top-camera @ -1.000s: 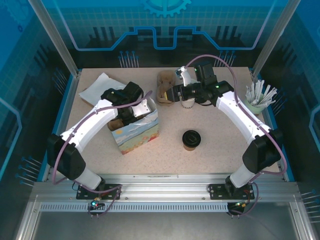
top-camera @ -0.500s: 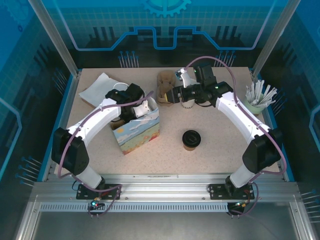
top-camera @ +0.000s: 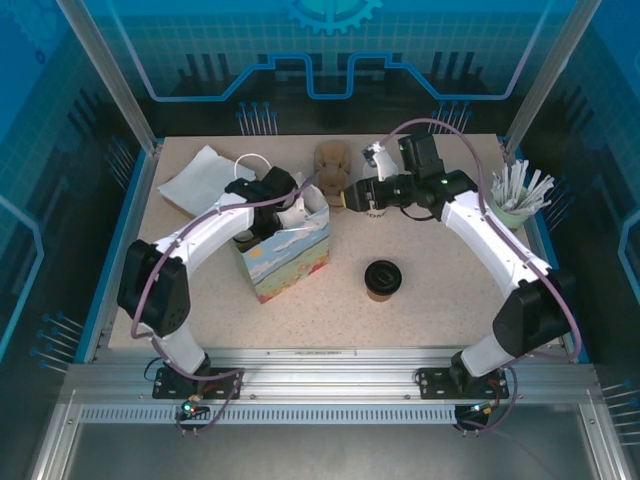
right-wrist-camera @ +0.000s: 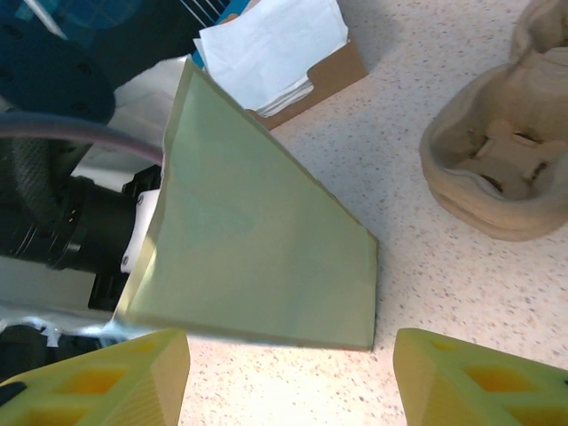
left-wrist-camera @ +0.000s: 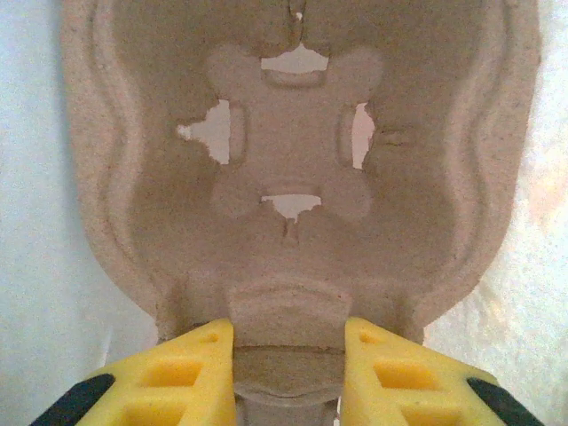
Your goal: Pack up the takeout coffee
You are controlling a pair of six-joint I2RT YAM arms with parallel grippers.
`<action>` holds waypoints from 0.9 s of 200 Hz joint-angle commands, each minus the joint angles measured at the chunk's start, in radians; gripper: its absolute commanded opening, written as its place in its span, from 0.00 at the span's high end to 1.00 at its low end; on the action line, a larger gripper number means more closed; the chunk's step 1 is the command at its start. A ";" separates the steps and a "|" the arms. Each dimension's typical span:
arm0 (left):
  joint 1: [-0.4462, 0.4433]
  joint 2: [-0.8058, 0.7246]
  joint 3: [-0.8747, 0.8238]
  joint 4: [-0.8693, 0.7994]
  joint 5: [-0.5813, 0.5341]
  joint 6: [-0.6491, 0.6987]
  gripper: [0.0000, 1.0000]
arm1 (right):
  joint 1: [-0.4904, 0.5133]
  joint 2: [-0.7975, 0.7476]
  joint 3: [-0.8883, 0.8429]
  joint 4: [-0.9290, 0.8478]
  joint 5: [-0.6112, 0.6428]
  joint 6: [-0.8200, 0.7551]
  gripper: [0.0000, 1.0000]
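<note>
On the near-right part of the table [top-camera: 450,290], the takeout coffee [top-camera: 382,279] stands upright, a brown cup with its black lid on. It stands off to the right of the paper bag [top-camera: 290,255] and apart from it, and neither hand touches it.

My left arm reaches over the bag's open top, and from above I see its wrist sunk into the mouth. On the left wrist camera the left hand [left-wrist-camera: 288,335] pinches the near rim of a pulp carrier [left-wrist-camera: 293,160]: the two yellow fingers [left-wrist-camera: 191,377] press on either side of the rim's middle tab. The carrier's cross-shaped cup pocket faces the camera, with pale bag wall around it.

My right hand [top-camera: 358,195] hovers just past the bag's far-right top corner. On its own camera the yellow fingers [right-wrist-camera: 106,377] stand spread wide, and I see nothing clamped between them. The bag's greenish side panel [right-wrist-camera: 257,257] rises in front of them, with my left arm's dark wrist behind its edge.

Beyond the right hand, near the far edge, sit the other pulp carriers [top-camera: 331,165], pocket up in the right wrist view [right-wrist-camera: 497,169]. A pile of white napkins [top-camera: 200,175] lies at the far left corner on a brown card. A green cup of white sticks [top-camera: 518,198] stands at the far right edge.
</note>
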 commanded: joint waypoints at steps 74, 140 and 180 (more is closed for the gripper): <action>-0.007 0.097 -0.003 0.090 0.025 -0.054 0.69 | 0.050 -0.159 -0.147 -0.017 0.033 -0.091 0.34; -0.009 0.123 -0.051 0.171 0.025 -0.083 0.63 | 0.053 -0.144 -0.146 -0.012 0.033 -0.088 0.34; -0.012 0.138 -0.096 0.258 0.020 -0.116 0.61 | 0.053 -0.141 -0.142 -0.014 0.037 -0.092 0.34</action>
